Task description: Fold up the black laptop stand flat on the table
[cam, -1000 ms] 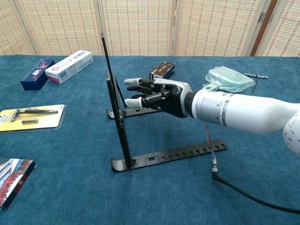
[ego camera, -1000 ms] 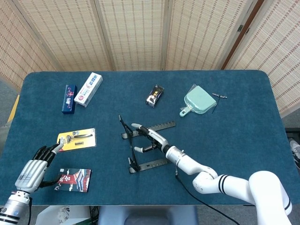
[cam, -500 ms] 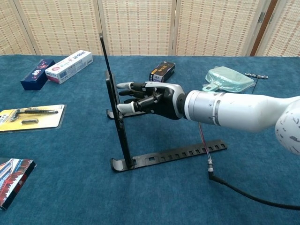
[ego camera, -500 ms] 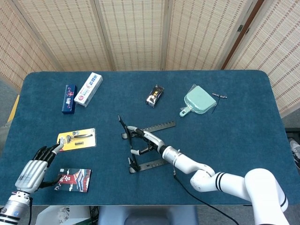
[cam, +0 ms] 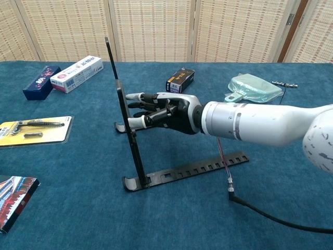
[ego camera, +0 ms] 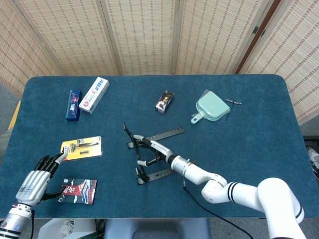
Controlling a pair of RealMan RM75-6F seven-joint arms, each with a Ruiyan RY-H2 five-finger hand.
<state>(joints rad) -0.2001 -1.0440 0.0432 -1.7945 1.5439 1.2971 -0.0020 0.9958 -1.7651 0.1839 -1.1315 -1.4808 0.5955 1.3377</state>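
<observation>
The black laptop stand [ego camera: 130, 135] [cam: 127, 125] stands unfolded mid-table, its thin upright frame rising from two notched base rails [cam: 192, 169]. My right hand [ego camera: 149, 152] [cam: 164, 112] reaches between the rails from the right, fingers stretched out and apart. Its fingertips [cam: 131, 122] touch the upright frame about halfway up, and it grips nothing. My left hand [ego camera: 37, 179] is raised at the table's front left corner, fingers spread and holding nothing, far from the stand. The chest view does not show it.
A razor pack [ego camera: 82, 148] and a red booklet [ego camera: 77, 190] lie by my left hand. At the back are a toothpaste box [ego camera: 94, 94], a blue box [ego camera: 73, 104], a small black box [ego camera: 165, 101] and a mint dustpan [ego camera: 212, 107]. A black cable [cam: 270, 216] trails under my right arm.
My right hand has moved left until its fingertips meet the upright frame. The stand's top has shifted slightly left and the rails have slid a little. My left hand is still.
</observation>
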